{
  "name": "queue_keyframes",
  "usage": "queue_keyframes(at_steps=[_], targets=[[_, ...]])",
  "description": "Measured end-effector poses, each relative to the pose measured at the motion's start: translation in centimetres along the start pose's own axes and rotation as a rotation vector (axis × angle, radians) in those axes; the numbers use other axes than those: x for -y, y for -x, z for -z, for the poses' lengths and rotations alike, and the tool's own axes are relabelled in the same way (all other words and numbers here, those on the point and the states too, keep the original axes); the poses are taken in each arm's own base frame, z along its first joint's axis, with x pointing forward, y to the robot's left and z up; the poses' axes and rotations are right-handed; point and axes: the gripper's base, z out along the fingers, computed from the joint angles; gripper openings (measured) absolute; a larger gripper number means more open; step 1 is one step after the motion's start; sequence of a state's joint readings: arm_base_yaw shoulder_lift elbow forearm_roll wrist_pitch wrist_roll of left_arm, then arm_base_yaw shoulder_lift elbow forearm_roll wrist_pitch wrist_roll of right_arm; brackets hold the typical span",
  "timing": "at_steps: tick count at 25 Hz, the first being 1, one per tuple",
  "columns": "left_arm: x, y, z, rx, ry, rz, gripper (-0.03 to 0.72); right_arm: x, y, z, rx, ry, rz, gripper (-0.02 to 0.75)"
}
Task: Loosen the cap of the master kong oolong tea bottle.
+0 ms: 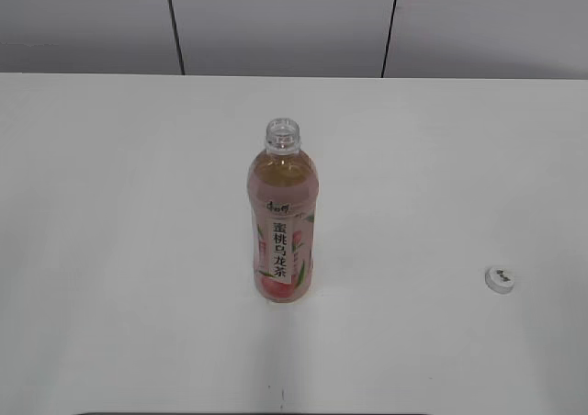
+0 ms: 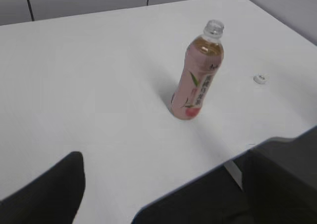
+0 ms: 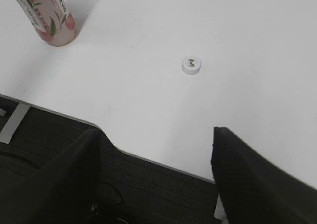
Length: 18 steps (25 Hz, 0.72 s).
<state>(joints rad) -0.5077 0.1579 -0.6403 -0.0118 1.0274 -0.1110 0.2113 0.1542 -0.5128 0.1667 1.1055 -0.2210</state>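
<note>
The master kong oolong tea bottle [image 1: 282,222] stands upright in the middle of the white table, its pink peach label facing the camera. Its neck [image 1: 283,133] is bare and open at the top. The small white cap [image 1: 499,278] lies flat on the table, well to the bottle's right and apart from it. The left wrist view shows the bottle [image 2: 195,80] and cap [image 2: 260,78] far ahead of my open, empty left gripper [image 2: 168,169]. My right gripper [image 3: 156,135] hangs open and empty over the table's near edge, the cap [image 3: 191,65] ahead of it and the bottle [image 3: 47,16] at upper left.
The white table [image 1: 110,250] carries only the bottle and the cap. A grey panelled wall [image 1: 276,20] runs behind it. Dark floor [image 3: 148,194] shows below the table's near edge in the right wrist view. Neither arm appears in the exterior view.
</note>
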Motion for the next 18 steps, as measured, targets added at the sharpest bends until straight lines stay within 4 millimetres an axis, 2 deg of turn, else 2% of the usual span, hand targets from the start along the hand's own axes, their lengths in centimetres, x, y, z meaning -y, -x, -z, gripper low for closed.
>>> queue_keyframes(at_steps=[4, 7, 10, 18], targets=[[-0.3, -1.8, 1.6, -0.028, 0.012, -0.007, 0.587, 0.0, 0.0, 0.0, 0.0, 0.0, 0.0, 0.525], [-0.6, -2.4, 2.2, 0.025, 0.029, -0.025, 0.587, 0.0, 0.0, 0.0, 0.0, 0.0, 0.0, 0.525], [-0.8, -3.1, 1.7, 0.032, 0.046, -0.039, 0.587, 0.0, 0.0, 0.0, 0.0, 0.0, 0.0, 0.525], [-0.8, -2.9, 0.9, 0.085, 0.043, -0.055, 0.587, 0.0, 0.0, 0.0, 0.0, 0.0, -0.001, 0.525]])
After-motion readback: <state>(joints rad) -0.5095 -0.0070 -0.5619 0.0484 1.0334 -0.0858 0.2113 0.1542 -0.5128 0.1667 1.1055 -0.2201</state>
